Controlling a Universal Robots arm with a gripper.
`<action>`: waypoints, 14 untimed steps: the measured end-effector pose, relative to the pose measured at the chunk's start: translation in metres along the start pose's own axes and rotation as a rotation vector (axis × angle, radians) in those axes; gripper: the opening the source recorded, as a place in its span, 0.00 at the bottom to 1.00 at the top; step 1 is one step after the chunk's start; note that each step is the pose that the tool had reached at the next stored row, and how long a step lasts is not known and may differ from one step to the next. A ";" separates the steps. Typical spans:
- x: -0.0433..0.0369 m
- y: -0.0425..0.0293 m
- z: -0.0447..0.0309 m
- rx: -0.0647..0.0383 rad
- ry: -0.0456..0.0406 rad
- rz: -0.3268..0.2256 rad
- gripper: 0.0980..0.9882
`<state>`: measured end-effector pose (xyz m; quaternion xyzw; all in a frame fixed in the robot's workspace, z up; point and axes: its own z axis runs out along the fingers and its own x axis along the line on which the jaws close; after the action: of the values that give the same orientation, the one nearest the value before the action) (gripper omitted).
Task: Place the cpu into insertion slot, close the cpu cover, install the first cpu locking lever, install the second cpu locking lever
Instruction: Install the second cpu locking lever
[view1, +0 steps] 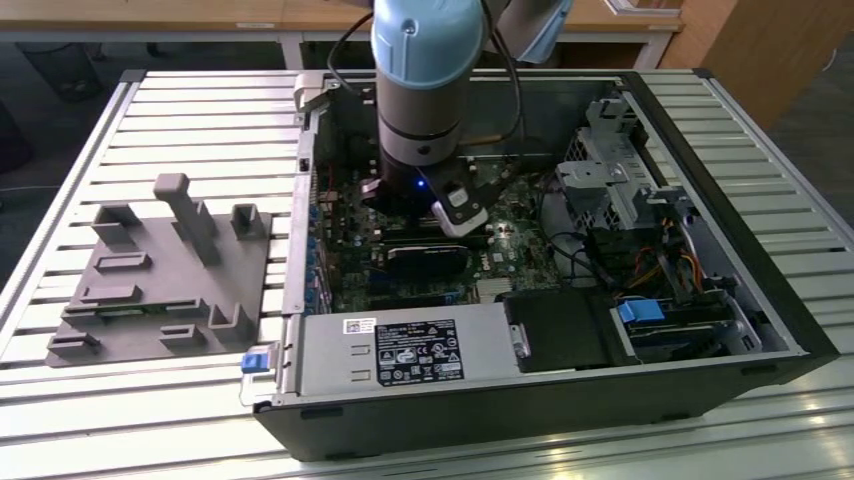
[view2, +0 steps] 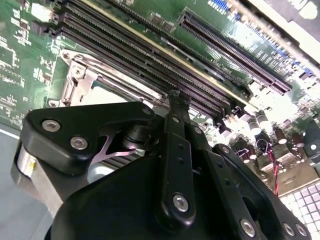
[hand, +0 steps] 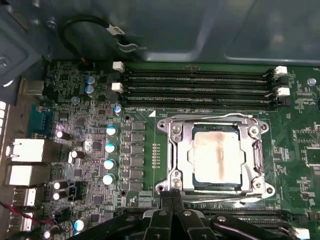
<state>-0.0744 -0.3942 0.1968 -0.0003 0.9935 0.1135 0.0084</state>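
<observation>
You have the small flat square cpu (hand: 217, 155) with its pale silvery-grey top already seated in the square black insertion slot (hand: 216, 186), near the middle of the green motherboard (hand: 150, 165). The thin silvery metal cpu cover (hand: 183, 155) frames the chip and, by my read, lies closed over it. 2 thin wire locking levers run along the socket's sides and look down, but whether they are hooked I cannot tell, so call the placing and closing done and the lever steps unconfirmed.

The black gripper (hand: 172, 196) hovers at the socket's edge, on the side away from the 4 long black memory slots (hand: 197, 87); its fingers look together at the tips.

Room is tight: memory slots flank the socket on one side, blue-topped capacitors (hand: 109, 147) on another, and the computer case (view1: 747, 330) walls ring the board in the exterior view.
</observation>
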 end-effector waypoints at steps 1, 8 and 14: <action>0.0005 -0.0001 0.0006 -0.004 -0.0002 0.000 0.01; 0.0028 -0.0011 0.0049 -0.024 -0.0007 0.001 0.01; 0.0043 -0.0017 0.0066 -0.026 -0.0005 0.001 0.01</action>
<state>-0.0785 -0.3944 0.1899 -0.0001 0.9919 0.1266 0.0086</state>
